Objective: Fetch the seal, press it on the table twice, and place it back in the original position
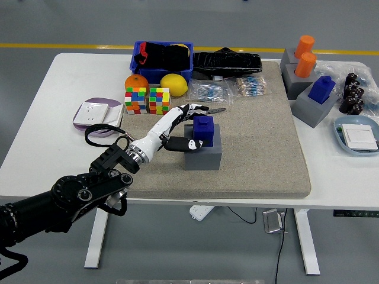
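Note:
The blue seal stands upright in its grey block holder on the beige mat. My left hand, white with black tips, reaches in from the lower left and sits just left of the seal. Its fingers are spread past the seal's far side. Its thumb lies by the block's top left edge, apart from the seal. The hand holds nothing. My right arm is out of view.
Two puzzle cubes, an orange and a lemon lie behind my hand. A blue bin, a black bag, a purple plate, and more seals on grey blocks are around.

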`<action>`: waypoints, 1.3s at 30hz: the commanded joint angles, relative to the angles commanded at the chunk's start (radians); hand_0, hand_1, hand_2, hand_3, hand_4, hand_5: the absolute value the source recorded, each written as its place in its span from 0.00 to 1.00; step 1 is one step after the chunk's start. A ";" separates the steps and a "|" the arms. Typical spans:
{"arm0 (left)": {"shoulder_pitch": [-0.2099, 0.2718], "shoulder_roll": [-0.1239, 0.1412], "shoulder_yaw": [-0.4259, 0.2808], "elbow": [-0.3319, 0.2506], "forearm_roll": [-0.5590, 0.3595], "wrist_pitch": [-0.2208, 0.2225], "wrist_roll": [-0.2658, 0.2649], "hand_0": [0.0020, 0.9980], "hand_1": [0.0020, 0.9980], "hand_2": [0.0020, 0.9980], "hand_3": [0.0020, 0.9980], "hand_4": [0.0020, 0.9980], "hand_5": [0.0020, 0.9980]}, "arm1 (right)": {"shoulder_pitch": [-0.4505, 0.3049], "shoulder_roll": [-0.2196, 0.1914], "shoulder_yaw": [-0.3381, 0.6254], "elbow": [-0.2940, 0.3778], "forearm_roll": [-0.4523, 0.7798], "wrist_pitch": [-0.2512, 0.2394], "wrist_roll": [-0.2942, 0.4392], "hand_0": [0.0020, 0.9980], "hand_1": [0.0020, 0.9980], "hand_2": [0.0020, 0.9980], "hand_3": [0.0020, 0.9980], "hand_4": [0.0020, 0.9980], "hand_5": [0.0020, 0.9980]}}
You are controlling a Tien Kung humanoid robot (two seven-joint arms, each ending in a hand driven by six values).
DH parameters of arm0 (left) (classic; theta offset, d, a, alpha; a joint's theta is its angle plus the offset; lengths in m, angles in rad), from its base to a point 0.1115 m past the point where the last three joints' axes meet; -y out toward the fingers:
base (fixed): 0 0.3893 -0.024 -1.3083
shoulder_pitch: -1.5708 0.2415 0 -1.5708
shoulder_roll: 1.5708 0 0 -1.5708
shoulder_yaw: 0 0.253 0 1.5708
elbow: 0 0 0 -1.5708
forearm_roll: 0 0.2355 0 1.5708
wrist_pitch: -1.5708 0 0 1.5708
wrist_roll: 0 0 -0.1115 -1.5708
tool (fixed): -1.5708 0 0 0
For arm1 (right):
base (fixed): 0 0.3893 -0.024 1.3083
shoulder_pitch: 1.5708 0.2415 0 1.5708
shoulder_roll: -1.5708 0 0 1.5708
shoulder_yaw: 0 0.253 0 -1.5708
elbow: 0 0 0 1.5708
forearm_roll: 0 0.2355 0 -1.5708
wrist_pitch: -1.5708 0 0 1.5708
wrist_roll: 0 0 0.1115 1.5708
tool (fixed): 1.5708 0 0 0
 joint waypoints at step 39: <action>0.016 0.123 -0.202 0.091 0.004 -0.067 0.007 1.00 1.00 1.00 1.00 1.00 0.64 | 0.000 -0.004 -0.004 -0.001 0.000 0.003 0.001 0.85 0.77 0.76 0.73 0.80 0.38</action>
